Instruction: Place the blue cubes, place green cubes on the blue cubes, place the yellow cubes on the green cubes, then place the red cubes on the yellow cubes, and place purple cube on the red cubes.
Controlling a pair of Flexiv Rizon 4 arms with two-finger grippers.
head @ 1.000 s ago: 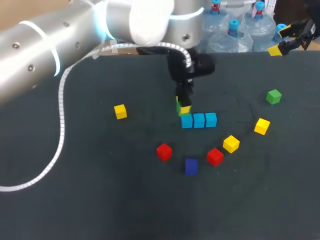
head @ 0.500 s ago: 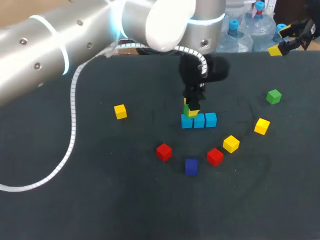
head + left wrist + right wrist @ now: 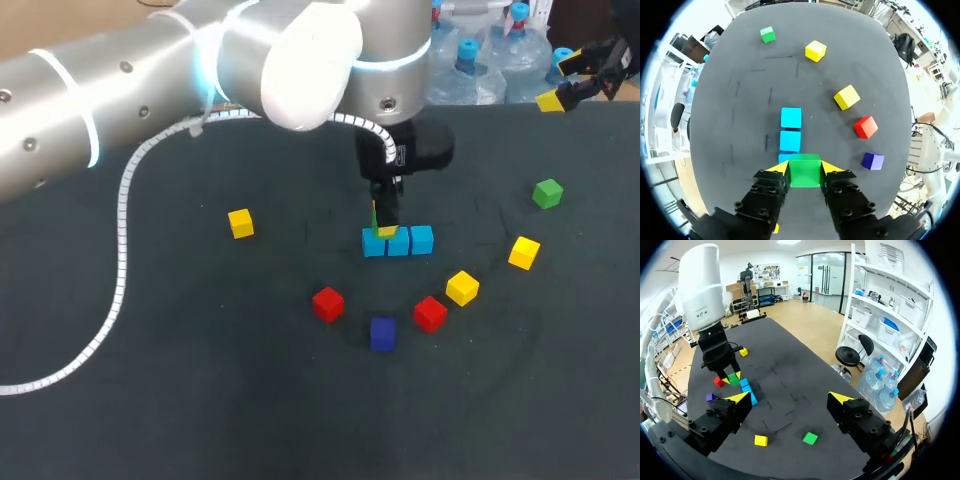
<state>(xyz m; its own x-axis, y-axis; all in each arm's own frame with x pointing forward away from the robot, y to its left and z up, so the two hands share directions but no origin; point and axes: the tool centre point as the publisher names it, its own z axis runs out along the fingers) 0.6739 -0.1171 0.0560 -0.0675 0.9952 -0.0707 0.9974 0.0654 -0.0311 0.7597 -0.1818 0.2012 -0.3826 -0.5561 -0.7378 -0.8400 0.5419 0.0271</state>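
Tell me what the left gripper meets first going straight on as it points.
Probably the end blue cube of the row, met by the green cube the left gripper holds; the gap between them is unclear.

— Where are the blue ones?
— Three light-blue cubes (image 3: 398,241) touch in a row, mid-worktop (image 3: 200,350).
— The rest?
— One green cube (image 3: 804,172) sits upright in the left claw (image 3: 805,169) over the row's end. The second green cube (image 3: 547,193), yellow cubes (image 3: 240,222) (image 3: 524,252) (image 3: 462,287), red cubes (image 3: 328,304) (image 3: 430,313) and purple cube (image 3: 382,333) lie scattered.

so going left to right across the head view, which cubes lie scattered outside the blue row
left yellow cube → left red cube → purple cube → right red cube → middle yellow cube → right yellow cube → far-right green cube; held green cube skipped, it overlaps the blue row
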